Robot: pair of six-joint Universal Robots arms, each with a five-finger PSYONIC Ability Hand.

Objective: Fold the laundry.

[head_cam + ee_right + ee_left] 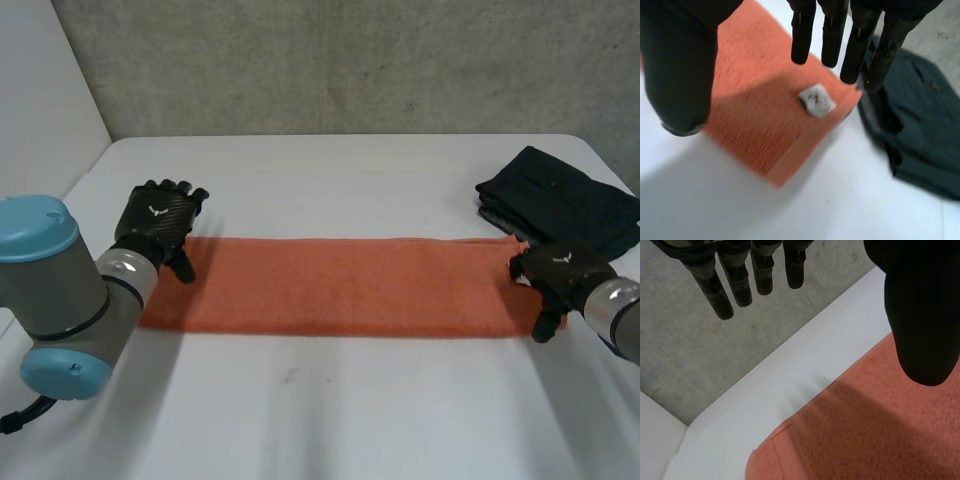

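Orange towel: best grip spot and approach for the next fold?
The towel lies flat as a long strip, so likely its short ends: left hand at one, right hand open over the other, near the white tag. Pinch end corners from above.

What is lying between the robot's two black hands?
A long orange towel, flat on the white table, reaches from left hand to right hand, in the head view.

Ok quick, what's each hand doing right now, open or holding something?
Left hand: open, holding nothing, at one end of the orange towel.
Right hand: open, holding nothing, at the towel's other end.
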